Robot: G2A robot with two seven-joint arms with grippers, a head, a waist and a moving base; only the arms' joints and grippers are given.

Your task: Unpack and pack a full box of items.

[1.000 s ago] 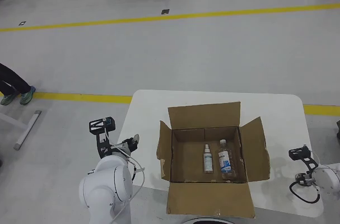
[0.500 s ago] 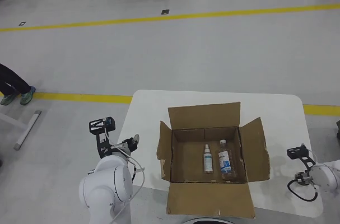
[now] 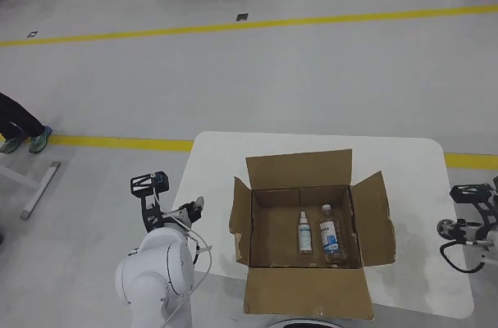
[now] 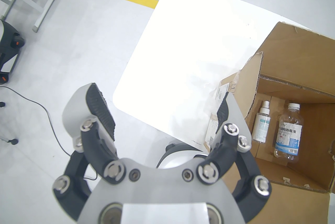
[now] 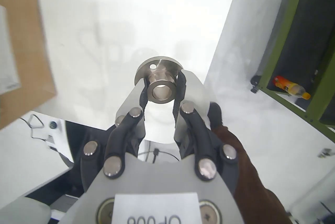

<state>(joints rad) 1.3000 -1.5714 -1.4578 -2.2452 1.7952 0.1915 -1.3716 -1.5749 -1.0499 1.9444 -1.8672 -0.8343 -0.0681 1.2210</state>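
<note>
My left gripper (image 4: 159,102) hung empty, fingers spread wide, at nine o'clock of the box (image 3: 298,168). Inside lay a spray bottle (image 3: 304,233) and, at its three o'clock, a clear bottle (image 3: 330,235). I judged both light, smooth plastic, best taken across the body. At the box's three o'clock my right gripper (image 5: 161,86) pinched a flanged metal sleeve (image 5: 157,73) by its barrel; it looked hard, slick and heavy for its size.

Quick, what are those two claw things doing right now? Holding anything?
Left gripper: jaws open, holding nothing.
Right gripper: jaws closed on a metal flanged sleeve.
</note>
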